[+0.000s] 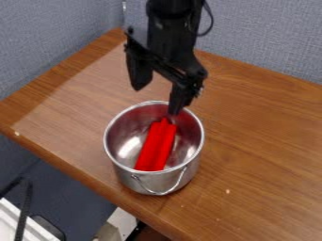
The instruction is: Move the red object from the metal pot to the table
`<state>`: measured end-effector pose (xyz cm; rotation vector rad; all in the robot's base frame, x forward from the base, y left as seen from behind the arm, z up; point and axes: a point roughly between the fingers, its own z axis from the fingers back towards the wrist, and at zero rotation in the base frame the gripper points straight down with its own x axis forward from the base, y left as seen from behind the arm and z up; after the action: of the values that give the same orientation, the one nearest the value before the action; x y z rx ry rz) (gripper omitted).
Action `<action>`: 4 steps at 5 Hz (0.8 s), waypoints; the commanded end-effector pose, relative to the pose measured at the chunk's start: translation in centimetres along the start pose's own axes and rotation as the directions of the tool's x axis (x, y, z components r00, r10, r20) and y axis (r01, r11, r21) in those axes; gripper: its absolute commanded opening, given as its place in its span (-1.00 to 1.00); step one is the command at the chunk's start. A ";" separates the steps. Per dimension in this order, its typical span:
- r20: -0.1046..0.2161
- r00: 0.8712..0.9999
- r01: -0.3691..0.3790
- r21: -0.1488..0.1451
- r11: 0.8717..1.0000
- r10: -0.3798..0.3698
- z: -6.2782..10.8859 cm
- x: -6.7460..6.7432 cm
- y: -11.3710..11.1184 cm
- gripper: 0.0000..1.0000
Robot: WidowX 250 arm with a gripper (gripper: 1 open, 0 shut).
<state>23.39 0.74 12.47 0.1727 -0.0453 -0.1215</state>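
Observation:
The red object, a long matte block, lies slanted inside the metal pot, which stands on the wood-grain table near its front edge. My gripper hangs open just above the pot's far rim, pointing down. Its right finger reaches over the rim near the block's upper end, while the left finger is above the table behind the pot. Nothing is between the fingers.
A blue-grey wall rises behind and left of the table. Bare table top stretches to the left of the pot and to the right at the back. The floor and a white frame show below the front edge.

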 end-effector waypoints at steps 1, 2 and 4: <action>0.030 0.998 -0.054 0.015 0.998 0.054 0.1 -0.9 -1.0 1.00; 0.038 0.990 -0.137 0.029 0.990 0.135 -0.7 -1.3 -1.7 1.00; 0.061 0.973 -0.223 0.036 0.974 0.221 -0.7 -2.5 -3.2 1.00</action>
<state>20.41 -1.91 10.54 0.2023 -0.0939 0.0996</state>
